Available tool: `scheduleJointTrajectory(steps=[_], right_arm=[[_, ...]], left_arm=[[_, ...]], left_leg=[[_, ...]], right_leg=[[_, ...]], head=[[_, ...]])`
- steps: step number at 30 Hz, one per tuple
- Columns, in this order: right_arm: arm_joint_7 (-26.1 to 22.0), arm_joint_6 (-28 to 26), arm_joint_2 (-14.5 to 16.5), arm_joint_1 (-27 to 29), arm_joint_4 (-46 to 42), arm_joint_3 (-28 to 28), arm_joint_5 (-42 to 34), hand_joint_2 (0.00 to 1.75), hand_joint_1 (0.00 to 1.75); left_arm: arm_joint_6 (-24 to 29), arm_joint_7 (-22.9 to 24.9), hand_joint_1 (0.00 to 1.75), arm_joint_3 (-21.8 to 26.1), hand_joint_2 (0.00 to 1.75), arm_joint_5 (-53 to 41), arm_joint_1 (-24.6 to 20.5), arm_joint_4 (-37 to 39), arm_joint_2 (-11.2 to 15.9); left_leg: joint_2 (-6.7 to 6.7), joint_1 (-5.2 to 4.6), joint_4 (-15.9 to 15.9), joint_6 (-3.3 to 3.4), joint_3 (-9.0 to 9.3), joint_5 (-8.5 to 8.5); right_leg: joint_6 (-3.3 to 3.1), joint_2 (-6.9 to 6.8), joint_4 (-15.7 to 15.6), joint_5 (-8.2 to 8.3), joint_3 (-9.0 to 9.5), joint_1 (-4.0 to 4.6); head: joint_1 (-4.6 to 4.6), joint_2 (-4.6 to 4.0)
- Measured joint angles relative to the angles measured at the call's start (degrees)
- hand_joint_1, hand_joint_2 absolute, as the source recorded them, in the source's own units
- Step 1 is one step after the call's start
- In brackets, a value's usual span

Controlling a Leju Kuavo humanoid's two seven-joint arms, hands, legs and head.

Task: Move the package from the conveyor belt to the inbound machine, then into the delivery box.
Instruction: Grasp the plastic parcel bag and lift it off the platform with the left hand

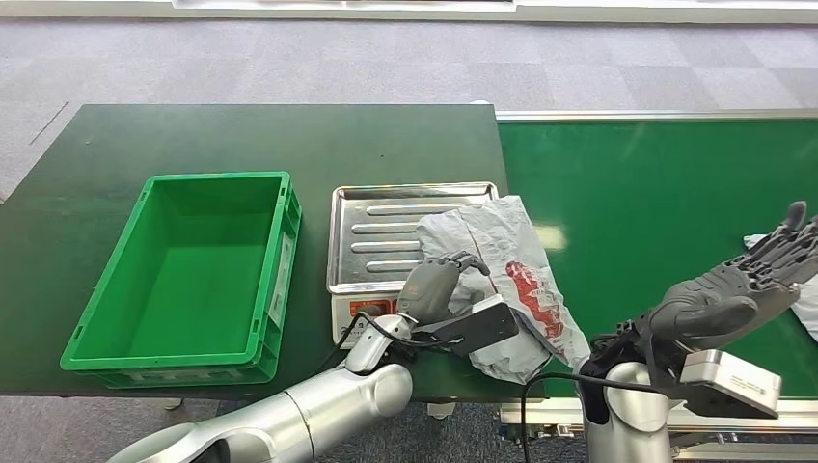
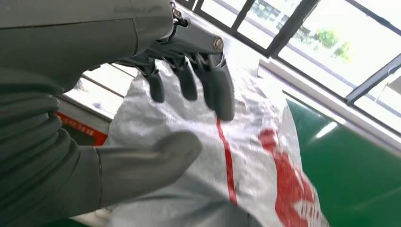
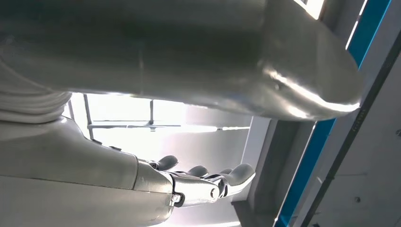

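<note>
Near the middle of the head view, a crumpled grey package [image 1: 506, 280] with red print lies partly on the steel tray of the inbound machine [image 1: 386, 236] and partly draped over its right edge toward the lower centre of the frame, beside the green conveyor belt [image 1: 656, 212]. At its left side sits the left hand [image 1: 434, 289]; the left wrist view shows the dark fingers [image 2: 189, 85] curled onto the bag's surface and the thick thumb [image 2: 151, 163] opposite them, with an open gap between, so the bag is not gripped. At lower right, the right hand [image 1: 733, 289] hovers above the belt, palm up, fingers stretched and slightly apart, holding nothing. At left stands the green delivery box [image 1: 154, 338] on the dark table [image 1: 289, 135], just beside the machine.
</note>
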Motion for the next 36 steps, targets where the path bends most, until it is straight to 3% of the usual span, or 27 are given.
scheduleJointTrajectory(steps=[10,19,23,28,36], right_arm=[[0.0,-1.3,0.0,-0.2,0.1,1.3,-0.4,0.00,0.00],[0.0,-1.5,0.0,-0.7,0.1,1.4,-1.3,0.00,0.00],[0.0,-0.6,0.0,-0.9,0.5,1.4,-1.4,0.00,0.00],[0.0,0.3,-0.2,-1.1,1.4,1.4,-2.1,0.00,0.00],[0.0,0.6,-0.3,-1.2,2.4,1.4,-1.9,0.00,0.00]], left_arm=[[1.9,-4.0,1.75,6.7,1.75,-1.0,-0.9,2.7,0.1],[1.9,-4.6,1.72,8.4,1.75,1.1,-1.0,3.8,0.2],[-0.3,-6.9,0.00,8.4,1.75,6.8,-1.1,4.1,0.2],[-8.6,-10.1,0.00,8.0,1.75,14.7,-1.1,2.7,0.1],[-11.3,-11.5,0.00,4.9,1.75,16.6,-1.0,-1.9,-0.2]], left_leg=[[0.00,0.00,0.0,0.00,0.00,0.00],[-0.01,0.00,0.0,0.00,0.00,0.00],[-0.01,0.00,0.0,0.00,0.00,0.00],[-0.01,0.00,0.0,0.01,0.00,0.01],[-0.02,0.00,0.0,0.01,0.00,0.00]], right_leg=[[0.00,-0.01,0.0,0.00,0.01,-0.01],[0.00,-0.01,0.0,0.00,0.01,-0.01],[0.00,-0.02,0.0,0.00,0.01,-0.01],[0.00,-0.04,0.0,0.00,0.01,-0.01],[0.00,-0.04,0.0,0.00,0.00,-0.02]], head=[[0.00,0.00],[0.00,0.00],[-0.01,0.00],[0.00,0.00],[0.01,0.00]])
